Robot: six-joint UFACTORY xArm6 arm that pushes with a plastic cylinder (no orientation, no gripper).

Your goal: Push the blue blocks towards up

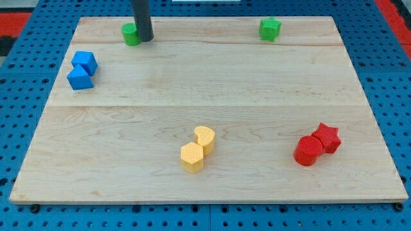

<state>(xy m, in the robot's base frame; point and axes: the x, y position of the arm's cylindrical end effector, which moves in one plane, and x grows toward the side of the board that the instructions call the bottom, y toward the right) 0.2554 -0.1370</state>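
Note:
Two blue blocks sit touching at the view's left: a blue cube point(85, 62) above and a blue wedge-like block point(79, 78) just below it. My tip point(145, 38) is at the view's top left, right beside a green cylinder point(131, 34), touching its right side. The tip is well to the right of and above the blue blocks, apart from them.
A green star block point(270, 29) lies at the top right. A yellow heart block point(205, 138) and a yellow hexagon block point(192, 157) touch at bottom centre. A red star point(327, 136) and a red cylinder point(309, 151) touch at bottom right. The wooden board point(205, 96) has edges all round.

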